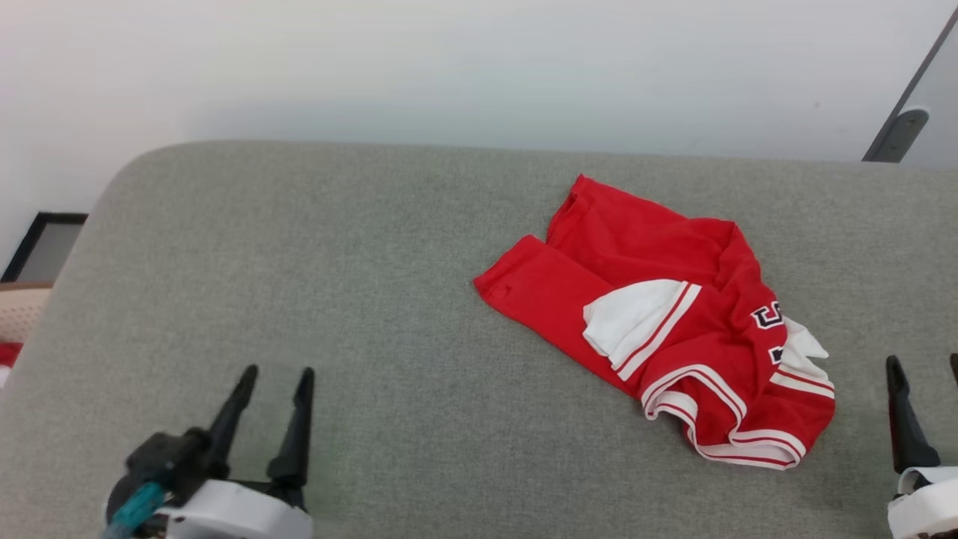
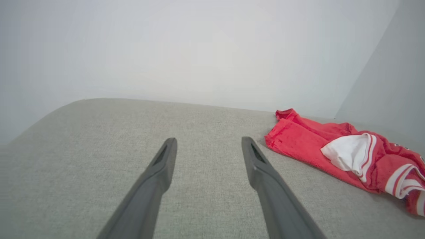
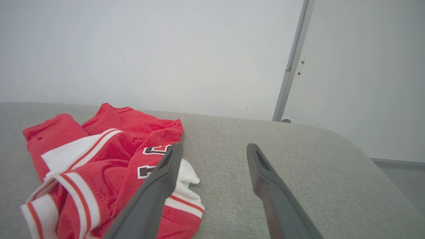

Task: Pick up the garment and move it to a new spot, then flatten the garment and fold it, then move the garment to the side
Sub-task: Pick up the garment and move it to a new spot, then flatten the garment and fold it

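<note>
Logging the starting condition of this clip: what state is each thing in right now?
garment: crumpled in a heap on the grey surface, not flattened, not held.
left hand: open, empty, well apart from the garment.
right hand: open, empty, close beside the garment.

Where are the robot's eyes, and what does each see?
Head view: from the head, down onto the crumpled red-and-white jersey on the grey fabric surface; open left gripper and right gripper show.
Left wrist view: from the left wrist, along its dark fingers; jersey to the right.
Right wrist view: from the right wrist, along its fingers; jersey to the left.
All three share the jersey.
</note>
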Robot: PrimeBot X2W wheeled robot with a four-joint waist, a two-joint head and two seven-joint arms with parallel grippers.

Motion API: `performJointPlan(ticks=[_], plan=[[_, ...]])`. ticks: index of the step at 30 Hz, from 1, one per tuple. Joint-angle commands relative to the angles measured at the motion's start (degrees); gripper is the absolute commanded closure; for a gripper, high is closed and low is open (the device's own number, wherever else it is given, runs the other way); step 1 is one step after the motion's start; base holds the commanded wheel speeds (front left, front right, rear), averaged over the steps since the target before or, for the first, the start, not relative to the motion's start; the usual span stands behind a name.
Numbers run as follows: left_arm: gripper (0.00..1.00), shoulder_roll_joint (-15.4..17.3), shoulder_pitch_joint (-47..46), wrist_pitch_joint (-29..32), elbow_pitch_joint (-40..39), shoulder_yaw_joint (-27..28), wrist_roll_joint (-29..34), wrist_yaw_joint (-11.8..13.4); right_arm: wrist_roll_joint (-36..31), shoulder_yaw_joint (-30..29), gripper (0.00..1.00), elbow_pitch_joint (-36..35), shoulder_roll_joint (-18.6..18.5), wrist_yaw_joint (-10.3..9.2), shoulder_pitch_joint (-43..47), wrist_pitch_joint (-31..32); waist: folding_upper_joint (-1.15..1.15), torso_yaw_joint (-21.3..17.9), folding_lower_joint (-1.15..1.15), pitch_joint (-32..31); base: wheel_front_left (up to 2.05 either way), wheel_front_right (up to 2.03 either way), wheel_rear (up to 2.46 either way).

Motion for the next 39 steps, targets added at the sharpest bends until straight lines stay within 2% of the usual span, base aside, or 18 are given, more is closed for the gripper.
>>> performJointPlan(ticks=[1, 3, 8, 17, 22, 24, 29, 35, 39], plan=[[0.0, -0.35, 0.48, -0.07, -0.25, 0.31, 0.28, -0.24, 0.01, -0.2, 0.0, -0.27, 0.14, -0.08, 0.57, -0.03, 0.0, -0.31, 0.0, -0.51, 0.0, 0.0, 0.0], [0.0, -2.09, 2.47, -0.05, -2.02, 3.89, 4.0, -1.32, 0.04, -0.77, 0.0, -1.65, 0.75, -0.08, 1.39, -0.04, 0.0, -0.93, 0.0, -1.1, 0.0, 0.0, 0.0], [0.0, -4.02, 3.68, -0.04, -2.02, 5.94, 7.76, -2.29, -0.36, -0.11, 0.0, -2.4, 1.49, -0.08, 1.73, -0.04, 0.0, -1.61, 0.0, -1.19, 0.0, 0.0, 0.0], [0.0, -6.98, 4.22, -0.05, -2.28, 7.96, 10.66, -3.04, 0.17, 1.58, 0.0, -1.29, 0.75, -0.08, 0.46, -0.03, 0.0, -2.03, 0.0, -1.05, 0.0, 0.0, 0.0], [0.0, -8.11, 4.14, -0.05, -3.02, 7.65, 10.38, -3.1, 0.77, 4.17, 0.0, -0.3, -1.93, -0.08, -1.66, 2.44, 0.0, -1.99, 0.0, -0.09, 0.0, 0.0, 0.0], [0.0, -8.49, 4.01, -0.05, -3.12, 7.48, 10.15, -3.11, 2.23, 6.28, 0.0, 0.4, -3.9, -0.08, -3.51, 5.77, 0.0, -2.04, 0.0, 0.78, 0.0, 0.0, 0.0], [0.0, -9.43, 1.96, -0.05, -2.15, 6.12, 9.93, -3.12, 9.57, 10.4, 0.0, 3.67, -10.04, -0.08, -11.5, 20.05, 0.0, -1.48, 0.0, 4.45, 0.0, 0.0, 0.0], [0.0, -10.5, -0.85, -0.05, -1.46, 4.76, 9.94, -3.12, 20.1, 21.03, 0.0, 4.89, -17.63, -0.08, -20.45, 38.01, 0.0, -0.17, 0.0, 8.93, 0.0, 0.0, 0.0], [0.0, -11.14, -2.54, -0.05, -1.16, 3.86, 9.94, -3.13, 25.92, 27.58, 0.0, 3.71, -22.31, -0.07, -24.44, 45.62, 0.0, 0.85, 0.0, 11.19, 0.0, 0.0, 0.0]])
